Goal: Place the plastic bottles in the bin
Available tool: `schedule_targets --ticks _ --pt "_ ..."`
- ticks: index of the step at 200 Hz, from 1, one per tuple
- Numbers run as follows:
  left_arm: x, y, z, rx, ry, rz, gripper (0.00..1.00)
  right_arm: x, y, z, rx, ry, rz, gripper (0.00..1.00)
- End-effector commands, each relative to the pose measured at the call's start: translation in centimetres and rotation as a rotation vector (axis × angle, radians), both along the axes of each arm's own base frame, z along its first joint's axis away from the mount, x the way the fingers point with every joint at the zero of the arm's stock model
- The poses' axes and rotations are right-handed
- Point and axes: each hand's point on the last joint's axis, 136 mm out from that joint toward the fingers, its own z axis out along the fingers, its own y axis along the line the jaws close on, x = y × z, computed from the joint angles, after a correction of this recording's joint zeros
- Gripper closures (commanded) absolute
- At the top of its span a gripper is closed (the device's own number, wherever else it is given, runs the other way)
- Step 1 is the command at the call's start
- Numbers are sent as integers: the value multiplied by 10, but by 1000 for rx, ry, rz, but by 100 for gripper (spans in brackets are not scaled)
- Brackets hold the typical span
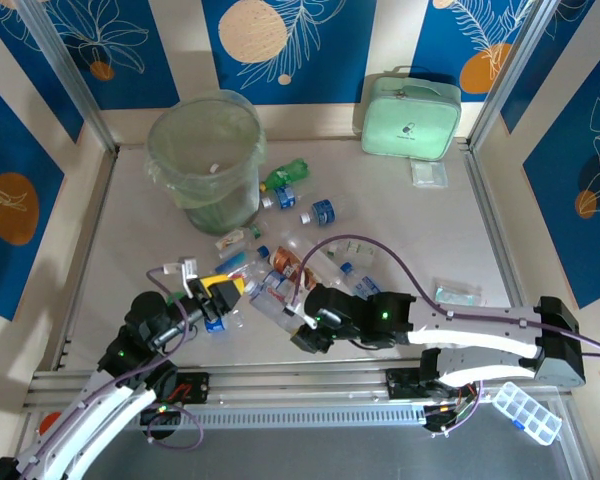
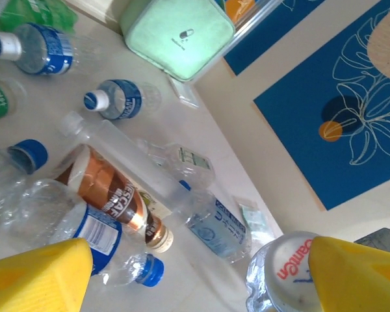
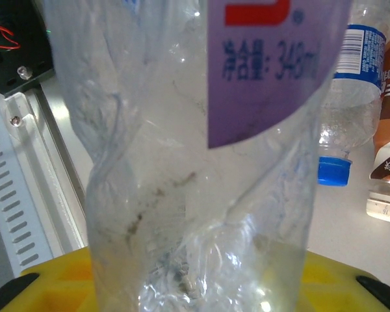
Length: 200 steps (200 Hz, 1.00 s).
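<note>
The bin (image 1: 205, 150), a round bucket lined with pale green plastic, stands at the back left. Several plastic bottles (image 1: 310, 215) lie scattered across the middle of the table. My right gripper (image 1: 305, 322) is shut on a crushed clear bottle (image 3: 195, 149) with a purple label, which rises straight up from between the yellow jaws. My left gripper (image 2: 201, 286) is open just left of the pile, over a clear bottle with a blue cap and label (image 2: 91, 231). A white-capped bottle (image 2: 289, 273) sits against its right finger (image 2: 357, 273).
A mint green zipped case (image 1: 410, 118) stands at the back right with a small packet (image 1: 428, 172) in front of it. A brown coffee bottle (image 2: 110, 195) lies among the clear ones. A clear pill organiser (image 1: 525, 410) rests by the right arm's base.
</note>
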Motion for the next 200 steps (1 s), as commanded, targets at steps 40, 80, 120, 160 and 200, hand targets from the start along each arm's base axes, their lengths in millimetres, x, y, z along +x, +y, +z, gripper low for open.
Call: schedule_targets --ticks 40,80,120,160,200 --pt "-20 -28 39 -206 -106 -217 27 0 5 15 69 -26 11 57" --pt "-18 -17 44 -176 -137 -148 32 7 3 12 53 -31 -25 57" --pt "-21 -19 44 -170 -140 -167 30 10 3 14 67 -25 -31 57" --pt "-17 -36 39 -173 -102 -245 28 12 8 17 79 -19 -19 57" --pt "-13 -38 43 -167 -114 -240 35 10 13 12 65 -4 -5 57"
